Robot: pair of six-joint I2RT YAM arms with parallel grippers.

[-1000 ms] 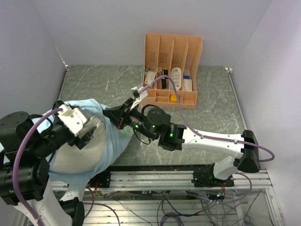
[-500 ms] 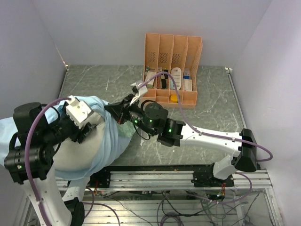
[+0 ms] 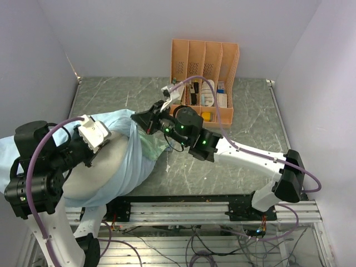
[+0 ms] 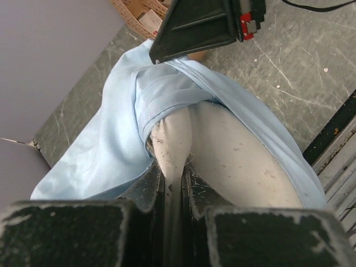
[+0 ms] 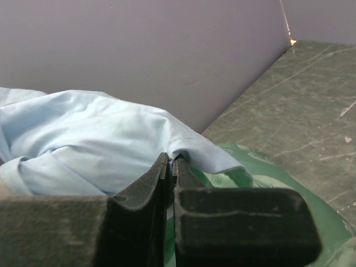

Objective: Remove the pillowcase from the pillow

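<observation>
The pillow [image 3: 97,177] is off-white and lies at the table's near left, partly bared. The light blue pillowcase [image 3: 132,158] wraps its far and right sides, and a mint-green face [image 5: 278,192] shows at the open end. In the left wrist view my left gripper [image 4: 172,173] is shut on a pinched corner of the pillow [image 4: 233,161], just inside the pillowcase's open hem [image 4: 167,105]. My right gripper [image 3: 140,119] is shut on that hem [image 5: 194,147] and holds it lifted beyond the pillow. The right gripper's pads [image 5: 146,186] press together on the cloth.
An orange file rack [image 3: 204,78] with small items stands at the back centre, close behind the right arm's wrist. The grey marbled tabletop [image 3: 245,111] stretches right. Purple walls close in on three sides. A metal rail [image 3: 183,208] runs along the near edge.
My left gripper has closed from wide open onto the pillow's corner. My right gripper has carried the pillowcase hem toward the back, baring more of the pillow.
</observation>
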